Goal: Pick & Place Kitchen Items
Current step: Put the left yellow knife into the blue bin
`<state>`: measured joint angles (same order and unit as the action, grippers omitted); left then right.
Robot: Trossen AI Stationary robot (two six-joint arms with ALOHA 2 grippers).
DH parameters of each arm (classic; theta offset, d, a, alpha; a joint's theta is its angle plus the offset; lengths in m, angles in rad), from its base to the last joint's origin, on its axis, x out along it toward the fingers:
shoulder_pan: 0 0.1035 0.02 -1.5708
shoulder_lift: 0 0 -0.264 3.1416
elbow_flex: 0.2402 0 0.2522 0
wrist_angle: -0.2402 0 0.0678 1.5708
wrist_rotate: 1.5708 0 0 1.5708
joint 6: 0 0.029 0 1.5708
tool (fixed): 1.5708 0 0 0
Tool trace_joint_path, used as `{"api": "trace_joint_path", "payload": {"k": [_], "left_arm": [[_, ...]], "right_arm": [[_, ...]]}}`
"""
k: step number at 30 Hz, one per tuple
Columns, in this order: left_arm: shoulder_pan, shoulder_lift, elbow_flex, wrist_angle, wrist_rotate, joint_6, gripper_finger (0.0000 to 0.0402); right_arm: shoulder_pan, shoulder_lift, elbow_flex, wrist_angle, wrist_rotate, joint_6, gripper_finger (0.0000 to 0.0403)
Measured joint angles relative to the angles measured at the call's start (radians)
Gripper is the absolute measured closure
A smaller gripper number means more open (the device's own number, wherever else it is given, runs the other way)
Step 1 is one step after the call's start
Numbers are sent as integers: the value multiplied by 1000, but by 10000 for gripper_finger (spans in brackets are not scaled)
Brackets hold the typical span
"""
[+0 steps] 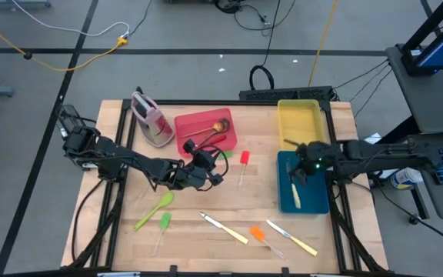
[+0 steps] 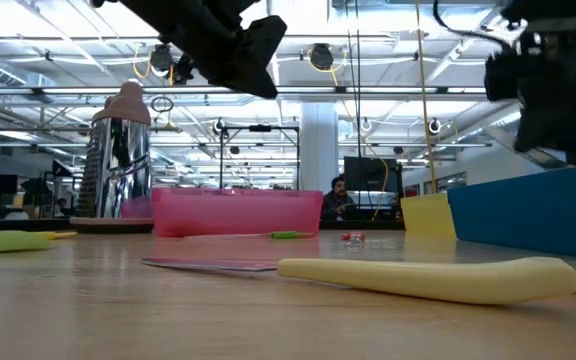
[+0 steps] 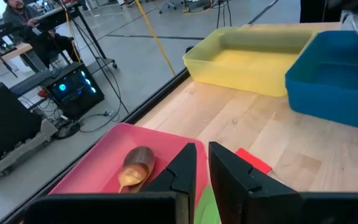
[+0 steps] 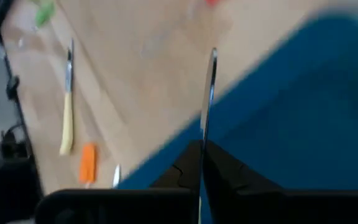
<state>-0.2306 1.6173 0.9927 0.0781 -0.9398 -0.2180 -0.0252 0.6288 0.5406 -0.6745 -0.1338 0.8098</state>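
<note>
Cream-handled knife (image 2: 418, 278) lies nearest the low camera, flat on the worktop (image 1: 206, 246), its blade pointing toward the pink-and-grey container (image 1: 152, 119).

Right gripper (image 1: 302, 163) hangs over the blue tray (image 1: 321, 201); its jaws are closed on a slim knife (image 4: 207, 93) whose blade juts forward above the tray's rim. No other piece lies inside that tray yet.

Left gripper (image 1: 206, 165) sits just beside the red tray (image 1: 187, 127), jaws nearly closed with only a narrow gap; whether they hold anything cannot be told. A wooden spoon (image 1: 210, 131) rests in the red tray. A red spatula (image 1: 244, 161) lies near the left gripper.

Still loose on the worktop: a green spoon (image 1: 154, 209), a green spatula (image 1: 163, 223), an orange spatula (image 1: 258, 234) and two more knives (image 1: 223, 228).

Judgement: the step in hand is placing the held knife in the blue tray. The next move calls for lowering it inside the tray walls and parting the jaws.
</note>
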Motion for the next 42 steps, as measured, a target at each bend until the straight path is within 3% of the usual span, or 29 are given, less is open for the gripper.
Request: {"api": "trace_joint_path", "payload": {"k": [7, 20, 33, 37, 42], "left_arm": [[0, 0, 0, -8, 0, -5, 355], [13, 0, 0, -8, 0, 6, 355], [25, 0, 0, -8, 6, 6, 355], [29, 0, 0, -7, 98, 8, 355], [41, 0, -1, -7, 299, 60, 355]], "right_arm": [[27, -1, -163, 203, -106, 71, 399], [25, 1, -277, 204, -103, 68, 390], [25, 1, -287, 252, -20, 38, 325], [25, -8, -287, 383, -39, -27, 319], [25, -21, -287, 565, -101, -138, 325]]}}
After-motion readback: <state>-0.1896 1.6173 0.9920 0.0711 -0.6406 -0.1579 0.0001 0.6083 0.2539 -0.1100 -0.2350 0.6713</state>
